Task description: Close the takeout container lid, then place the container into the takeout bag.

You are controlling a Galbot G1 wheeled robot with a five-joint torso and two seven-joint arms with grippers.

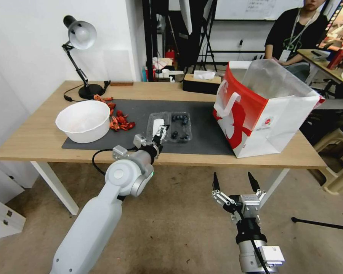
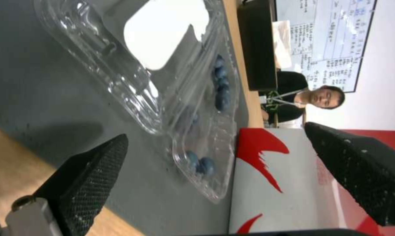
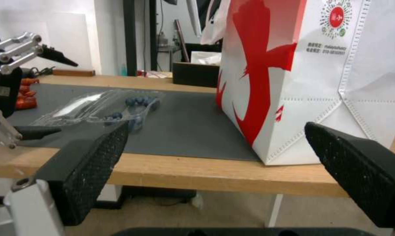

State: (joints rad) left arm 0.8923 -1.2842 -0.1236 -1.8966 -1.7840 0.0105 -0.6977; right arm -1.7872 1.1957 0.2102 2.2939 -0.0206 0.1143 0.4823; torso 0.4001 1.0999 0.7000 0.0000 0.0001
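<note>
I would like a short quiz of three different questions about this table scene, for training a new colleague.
1. True or false: the clear thin plastic lid of the hinged clamshell is already closed.
2. Which hand is nearest the small clear plastic clamshell container? A) left hand B) right hand
3. Fill in: the large red-and-white paper bag stands ____ on the wooden table.

Key: 1. False; it lies open flat on the dark grey mat. 2. A; the right hand waits below the table edge, fingers apart. 3. upright.
</note>
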